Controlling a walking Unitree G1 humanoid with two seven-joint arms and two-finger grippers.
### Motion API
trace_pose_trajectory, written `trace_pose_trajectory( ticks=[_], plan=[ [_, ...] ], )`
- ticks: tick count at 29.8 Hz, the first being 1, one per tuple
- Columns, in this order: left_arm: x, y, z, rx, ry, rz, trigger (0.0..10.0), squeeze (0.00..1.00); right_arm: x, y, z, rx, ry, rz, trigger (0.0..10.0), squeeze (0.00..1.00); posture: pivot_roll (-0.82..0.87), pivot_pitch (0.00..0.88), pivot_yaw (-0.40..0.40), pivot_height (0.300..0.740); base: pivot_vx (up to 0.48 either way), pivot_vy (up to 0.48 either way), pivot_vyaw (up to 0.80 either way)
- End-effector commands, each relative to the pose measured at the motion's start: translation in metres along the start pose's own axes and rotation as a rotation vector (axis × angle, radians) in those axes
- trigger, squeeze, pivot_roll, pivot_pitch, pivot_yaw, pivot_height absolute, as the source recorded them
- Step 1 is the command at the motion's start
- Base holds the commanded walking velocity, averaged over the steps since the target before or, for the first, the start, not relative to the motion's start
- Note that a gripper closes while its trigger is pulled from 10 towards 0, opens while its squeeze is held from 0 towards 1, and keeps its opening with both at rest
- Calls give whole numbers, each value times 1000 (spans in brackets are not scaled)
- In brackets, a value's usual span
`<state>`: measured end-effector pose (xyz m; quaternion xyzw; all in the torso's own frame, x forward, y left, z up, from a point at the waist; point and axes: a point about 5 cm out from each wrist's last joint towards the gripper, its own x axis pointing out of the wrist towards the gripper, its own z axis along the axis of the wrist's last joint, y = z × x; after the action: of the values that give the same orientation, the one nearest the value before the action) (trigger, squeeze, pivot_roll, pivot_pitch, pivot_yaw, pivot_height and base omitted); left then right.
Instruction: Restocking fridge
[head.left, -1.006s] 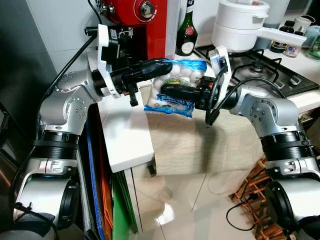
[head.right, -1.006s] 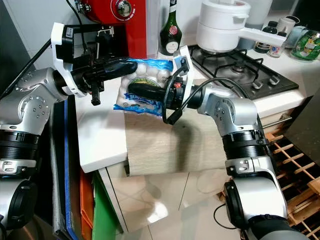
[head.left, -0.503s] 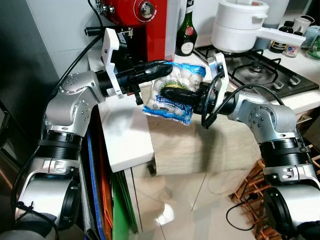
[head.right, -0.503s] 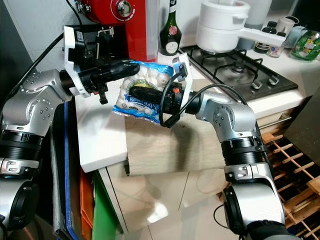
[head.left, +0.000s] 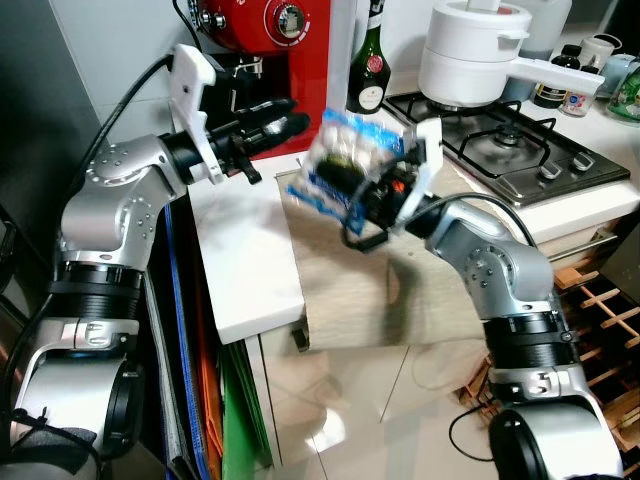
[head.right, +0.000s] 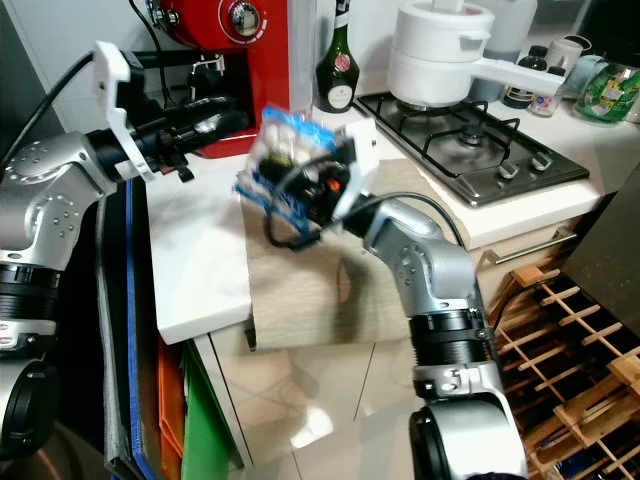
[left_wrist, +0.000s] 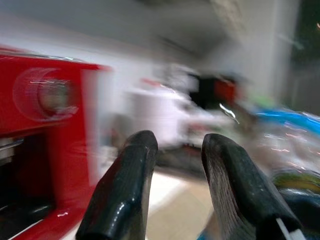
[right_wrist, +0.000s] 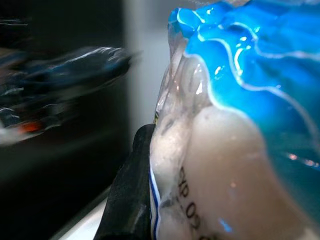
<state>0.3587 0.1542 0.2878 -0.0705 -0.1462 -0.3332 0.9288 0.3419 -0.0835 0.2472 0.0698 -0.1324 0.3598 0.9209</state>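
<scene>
A clear and blue bag of white balls (head.left: 343, 165) hangs tilted over the wooden board, blurred by motion. My right gripper (head.left: 352, 195) is shut on it from the right; in the right wrist view the bag (right_wrist: 235, 150) presses against one black finger (right_wrist: 129, 200). My left gripper (head.left: 278, 114) is off to the left of the bag, in front of the red machine (head.left: 270, 25). Its fingers (left_wrist: 122, 195) stand apart with nothing between them, so it is open.
A green bottle (head.left: 371, 60) stands behind the bag. A white pot (head.left: 478, 50) sits on the gas hob (head.left: 520, 150) at the right. Below are a white worktop (head.left: 245, 270) and a wooden board (head.left: 400, 290). A wooden rack (head.left: 600, 300) stands at floor level, right.
My left gripper has let go of the bag and drawn back left toward the red machine. The right gripper alone now holds the bag and has swung it a little left.
</scene>
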Motion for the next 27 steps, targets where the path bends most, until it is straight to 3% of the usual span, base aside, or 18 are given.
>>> trace_pose_trajectory(
  ticks=[1, 5, 7, 8, 11, 12, 13, 14, 16, 18, 22, 27],
  plan=[
    [-10, -6, -27, 51, 77, 216, 10000, 1000, -8, -3, -1, -205, -64, -220, 0, 0, -106, 0, 12, 740, 0, 0, 0],
    [-38, -17, -52, 144, 98, 376, 10000, 1000, -37, -11, -16, -431, -82, -447, 0, 0, -84, 0, 1, 740, 0, 0, 0],
    [-49, -27, -59, 136, 96, 416, 10000, 1000, -52, -17, -25, -513, -48, -527, 0, 0, -66, 0, -12, 740, 0, 0, 0],
    [-54, -31, -61, 183, 102, 439, 10000, 0, -60, -21, -28, -549, -37, -565, 0, 0, -43, 0, -28, 740, 0, 0, 0],
    [-65, -39, -62, 211, 72, 512, 10000, 0, -74, -32, -31, -626, -28, -672, 0, 0, -26, 0, -44, 740, 0, 0, 0],
    [-82, -44, -65, 277, 58, 580, 10000, 0, -84, -35, -37, -664, -20, -729, 0, 0, -10, 0, -54, 740, 0, 0, 0],
    [-82, -44, -65, 277, 58, 580, 10000, 0, -84, -35, -37, -664, -20, -729, 0, 0, -10, 0, -54, 740, 0, 0, 0],
    [-93, -44, -69, 305, 76, 626, 10000, 0, -88, -32, -43, -668, -15, -728, 0, 0, -9, 0, -55, 740, 0, 0, 0],
    [-111, -45, -80, 261, 116, 690, 10000, 0, -95, -25, -56, -657, 19, -694, 0, 0, 0, 0, -63, 740, 0, 0, 0],
    [-118, -45, -86, 254, 141, 715, 10000, 0, -99, -23, -64, -625, 44, -684, 0, 0, 3, 0, -67, 740, 0, 0, 0],
    [-108, -37, -84, 283, 131, 725, 10000, 0, -86, -28, -68, -507, 53, -677, 0, 0, -14, 0, -58, 740, 0, 0, 0],
    [-100, -37, -87, 281, 132, 712, 10000, 0, -74, -26, -72, -455, 50, -642, 0, 0, -33, 0, -45, 740, -256, 0, 0]
  ],
)
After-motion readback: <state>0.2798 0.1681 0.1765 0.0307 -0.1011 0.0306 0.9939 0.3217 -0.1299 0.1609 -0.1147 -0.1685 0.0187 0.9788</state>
